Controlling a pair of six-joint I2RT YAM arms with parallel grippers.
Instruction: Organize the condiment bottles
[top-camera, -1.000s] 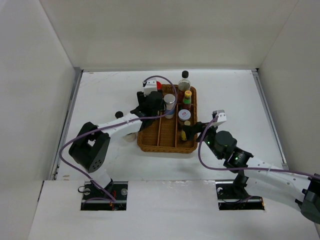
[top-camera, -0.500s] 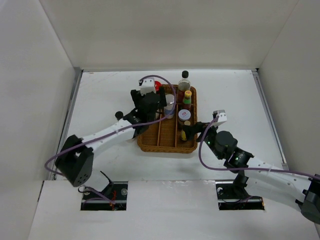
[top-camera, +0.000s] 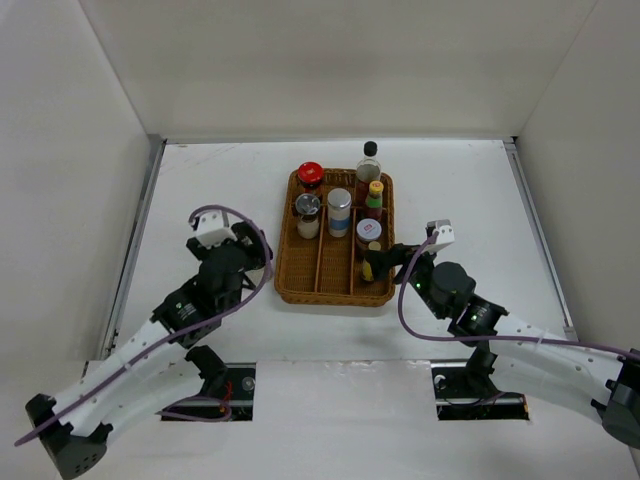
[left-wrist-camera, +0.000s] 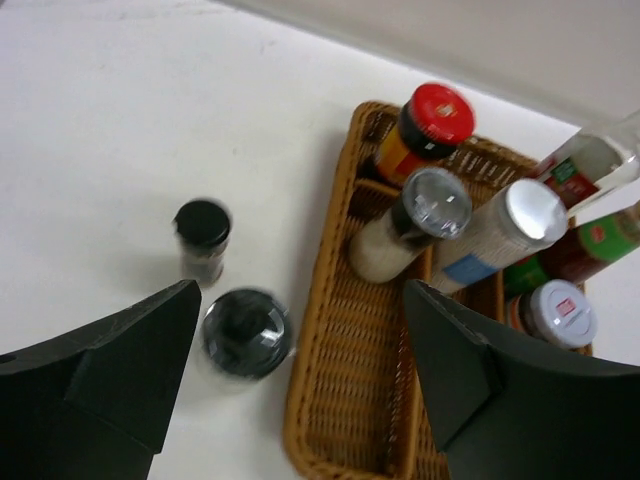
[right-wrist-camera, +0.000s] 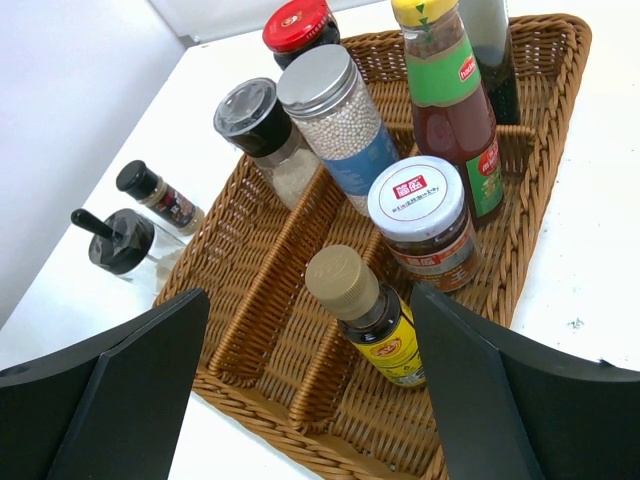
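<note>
The condiment bottles stand mostly in the wicker tray (top-camera: 300, 285). They are a red-lidded jar (top-camera: 310, 173), a grey-capped shaker (top-camera: 307, 208), a silver-capped shaker (top-camera: 340, 205), a black-capped clear bottle (top-camera: 370, 155), a yellow-capped sauce bottle (top-camera: 375, 192), a white-lidded jar (top-camera: 368, 232) and a tan-capped bottle (right-wrist-camera: 350, 285). A small black-capped spice bottle (left-wrist-camera: 202, 240) and a black-lidded clear jar (left-wrist-camera: 247, 332) stand on the table left of the tray. My left gripper (left-wrist-camera: 300, 330) is open and empty above them. My right gripper (right-wrist-camera: 310, 300) is open, and the tan-capped bottle stands beyond its fingertips.
The tray (right-wrist-camera: 250, 415) has three long compartments split by wicker dividers. White walls close in the table on the left, right and back. Purple cables loop over both arms.
My left arm has pulled back from the tray's far left compartment toward the near left. The grey-capped shaker now stands uncovered there. The right arm has not moved.
</note>
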